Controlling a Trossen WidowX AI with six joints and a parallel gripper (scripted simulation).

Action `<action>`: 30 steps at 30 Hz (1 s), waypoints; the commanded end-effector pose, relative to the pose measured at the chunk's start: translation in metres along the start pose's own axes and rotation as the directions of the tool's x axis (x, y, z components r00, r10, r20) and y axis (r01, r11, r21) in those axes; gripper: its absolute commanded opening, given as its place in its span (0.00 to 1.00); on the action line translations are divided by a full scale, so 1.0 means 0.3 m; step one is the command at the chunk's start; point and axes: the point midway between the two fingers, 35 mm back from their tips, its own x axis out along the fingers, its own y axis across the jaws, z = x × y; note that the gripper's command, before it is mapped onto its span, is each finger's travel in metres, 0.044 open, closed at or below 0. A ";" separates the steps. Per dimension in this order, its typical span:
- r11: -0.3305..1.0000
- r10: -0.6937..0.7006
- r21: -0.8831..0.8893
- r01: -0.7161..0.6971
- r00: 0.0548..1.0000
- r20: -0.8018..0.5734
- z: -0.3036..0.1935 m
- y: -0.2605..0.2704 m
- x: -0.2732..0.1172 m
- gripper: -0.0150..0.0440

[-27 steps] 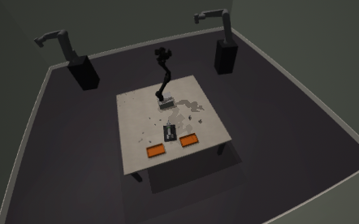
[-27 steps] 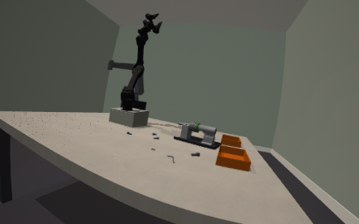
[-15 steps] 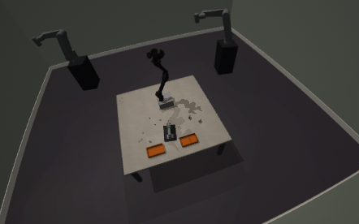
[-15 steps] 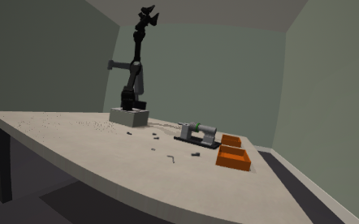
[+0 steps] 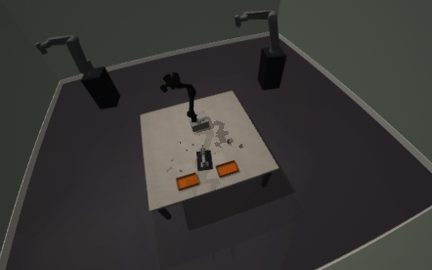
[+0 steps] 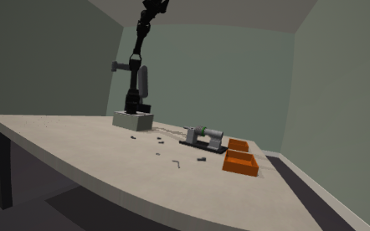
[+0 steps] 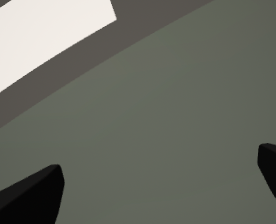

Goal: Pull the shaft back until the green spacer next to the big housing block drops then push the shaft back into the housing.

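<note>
In the exterior view, the big grey housing block (image 6: 215, 145) with its cylinder (image 6: 214, 134) stands on a black base plate (image 6: 184, 143) (image 5: 199, 167). The green spacer (image 6: 203, 131) sits around the shaft line right beside the housing cylinder. Grey spacers (image 6: 197, 130) sit next to it, toward a grey post (image 6: 192, 136). The shaft's thin end (image 6: 186, 127) sticks out past the post. The shaft inside the spacers is hidden. My gripper (image 7: 161, 165) is open and empty, with its fingers wide apart. It is high above the table and far from the shaft, at the top edge of the exterior view.
Two orange trays (image 5: 188, 181) (image 5: 227, 168) stand near the front edge, either side of the base plate. Several small dark parts and a bent key (image 6: 177, 162) lie scattered on the table. My arm's pale base block (image 6: 133, 120) stands behind. Two other grey arms stand on pedestals off the table.
</note>
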 end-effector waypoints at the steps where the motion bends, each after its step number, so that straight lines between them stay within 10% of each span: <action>1: 0.994 -0.088 0.059 0.093 0.992 -0.087 -0.123 -0.141 0.058 1.00; 14: 0.944 -0.244 0.118 0.309 0.891 -0.382 -0.559 -0.394 0.136 1.00; 30: 0.872 -0.322 -0.024 0.488 0.538 -0.779 -1.226 -0.513 0.012 1.00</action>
